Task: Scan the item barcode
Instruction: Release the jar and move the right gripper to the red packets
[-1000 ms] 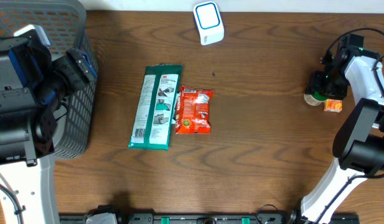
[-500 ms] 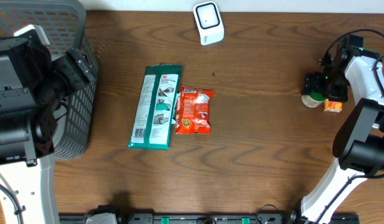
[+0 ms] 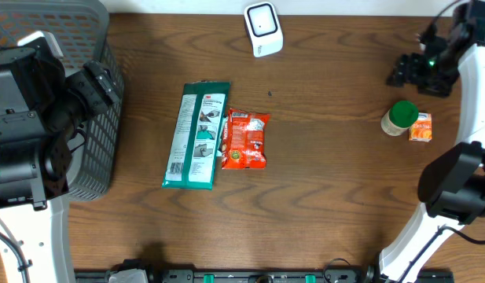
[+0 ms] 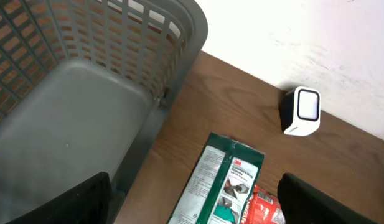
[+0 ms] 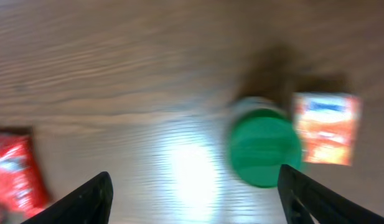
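Evidently the green-lidded jar (image 3: 399,118) stood upright on the table (image 3: 328,196), well to the right of the scanner (image 3: 263,29) and nearer the robot, just beside a small orange box (image 3: 420,126). It sat free, just let go by the right gripper, which was now moving away from it. The right gripper (image 5: 195,205) hung above it, fingers spread wide and empty, the jar clear of both. Left of the scanner, a green packet (image 3: 196,135) and a red packet (image 3: 244,139) lay flat, touching. The left gripper (image 4: 192,205), likewise spread and empty, hovered by the basket (image 4: 179,37), farther left.
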Available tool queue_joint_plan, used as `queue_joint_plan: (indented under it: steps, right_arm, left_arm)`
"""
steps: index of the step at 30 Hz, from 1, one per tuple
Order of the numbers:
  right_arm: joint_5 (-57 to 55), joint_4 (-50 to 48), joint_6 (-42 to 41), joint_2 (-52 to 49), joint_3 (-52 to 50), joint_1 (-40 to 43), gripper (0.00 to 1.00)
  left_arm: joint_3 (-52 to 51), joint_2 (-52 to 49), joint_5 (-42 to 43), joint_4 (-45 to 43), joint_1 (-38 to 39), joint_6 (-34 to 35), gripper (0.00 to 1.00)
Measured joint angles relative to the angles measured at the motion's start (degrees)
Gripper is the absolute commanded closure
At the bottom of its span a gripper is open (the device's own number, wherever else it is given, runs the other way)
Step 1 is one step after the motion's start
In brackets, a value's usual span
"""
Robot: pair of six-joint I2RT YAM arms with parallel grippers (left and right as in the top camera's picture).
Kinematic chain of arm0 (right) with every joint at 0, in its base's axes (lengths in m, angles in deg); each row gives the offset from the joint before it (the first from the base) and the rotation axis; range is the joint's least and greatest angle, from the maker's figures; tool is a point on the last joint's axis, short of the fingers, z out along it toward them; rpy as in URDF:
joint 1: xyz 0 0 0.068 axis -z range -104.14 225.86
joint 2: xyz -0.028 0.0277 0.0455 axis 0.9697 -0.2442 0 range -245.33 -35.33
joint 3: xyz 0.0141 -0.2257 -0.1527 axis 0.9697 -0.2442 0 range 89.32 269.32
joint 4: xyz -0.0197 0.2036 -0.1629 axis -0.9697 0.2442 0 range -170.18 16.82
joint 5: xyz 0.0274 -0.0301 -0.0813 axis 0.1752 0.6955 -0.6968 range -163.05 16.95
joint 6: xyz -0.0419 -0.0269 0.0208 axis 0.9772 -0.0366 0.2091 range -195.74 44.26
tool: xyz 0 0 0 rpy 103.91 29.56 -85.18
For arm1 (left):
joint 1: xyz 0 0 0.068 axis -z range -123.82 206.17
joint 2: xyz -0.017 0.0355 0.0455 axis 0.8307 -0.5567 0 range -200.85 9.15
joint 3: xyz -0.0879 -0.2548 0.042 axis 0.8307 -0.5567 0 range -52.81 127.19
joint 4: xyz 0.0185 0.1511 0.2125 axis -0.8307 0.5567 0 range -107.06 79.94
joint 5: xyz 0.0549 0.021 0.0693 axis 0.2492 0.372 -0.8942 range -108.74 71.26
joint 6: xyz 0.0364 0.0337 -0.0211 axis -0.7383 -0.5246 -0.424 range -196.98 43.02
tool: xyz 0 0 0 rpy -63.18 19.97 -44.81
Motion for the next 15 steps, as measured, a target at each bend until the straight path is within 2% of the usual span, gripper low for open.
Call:
queue_joint_plan:
  steps: [3, 5, 7, 8, 15]
  right_arm:
    - [3.45, 0.13, -0.02, 0.04, 0.0, -4.33, 0.22]
    - [5.25, 0.13, -0.04, 0.02, -0.09, -7.96, 0.18]
    - [6.58, -0.46, -0.74, 0.02, -0.09, -11.96, 0.09]
    - [7.13, -0.87, -1.53, 0.02, -0.13, -14.08, 0.01]
    - [8.76, -3.08, -7.63, 0.02, -0.74, -28.46, 0.01]
  left_arm:
    - [0.0, 0.0, 0.0, 0.0, 0.0, 0.0, 0.15]
    - [0.0, 0.0, 0.0, 0.02, 0.0, 0.0, 0.15]
    - [0.0, 0.0, 0.0, 0.02, 0.0, 0.0, 0.15]
    - [0.0, 0.0, 0.0, 0.0, 0.0, 0.0, 0.15]
    - [0.0, 0.0, 0.0, 0.02, 0.0, 0.0, 0.15]
